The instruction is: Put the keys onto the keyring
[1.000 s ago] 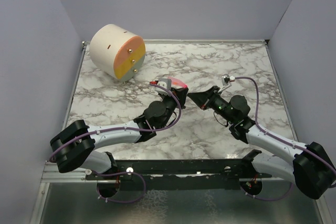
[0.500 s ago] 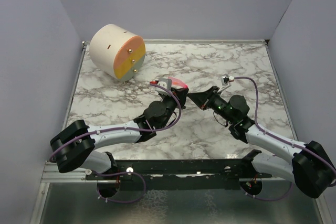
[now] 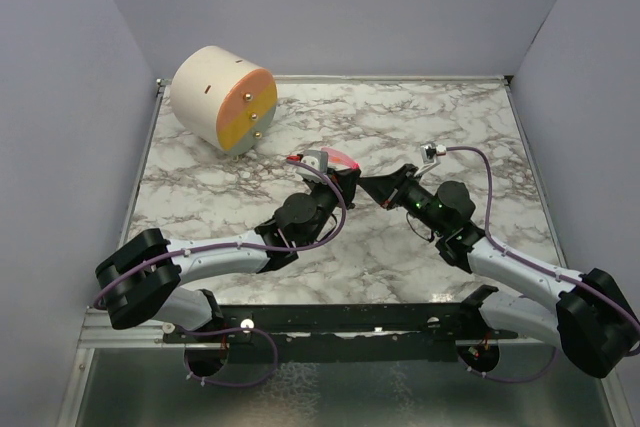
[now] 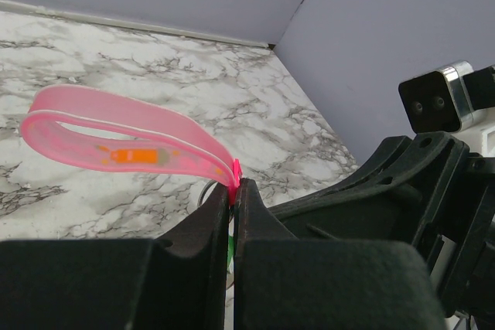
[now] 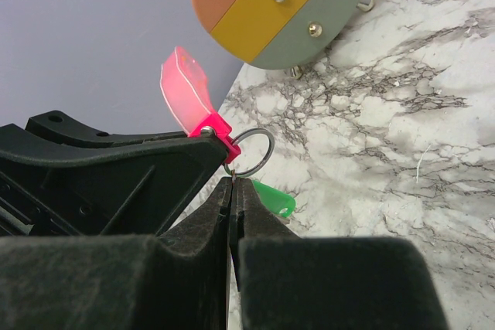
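Observation:
My left gripper (image 4: pixel 233 185) is shut on the red clip end of the pink strap (image 4: pixel 116 141), a translucent strip that loops up and away from the jaws. The metal keyring (image 5: pixel 251 152) hangs from that clip (image 5: pixel 219 133). My right gripper (image 5: pixel 232 181) is shut, its tips pinching the ring's lower edge. The green key (image 5: pixel 275 199) pokes out from behind the right finger just below the ring; I cannot tell whether it is threaded on. In the top view both grippers (image 3: pixel 350 179) (image 3: pixel 364 185) meet tip to tip above mid-table, the pink strap (image 3: pixel 340 157) sticking up.
A big cream cylinder (image 3: pixel 222 95) with an orange, yellow and grey face lies at the far left of the marble table (image 3: pixel 450 117). Grey walls (image 3: pixel 60 147) close in the left, back and right sides. Both arms reach inward from the near edge.
The right gripper's tip has not moved. Both grips are unchanged.

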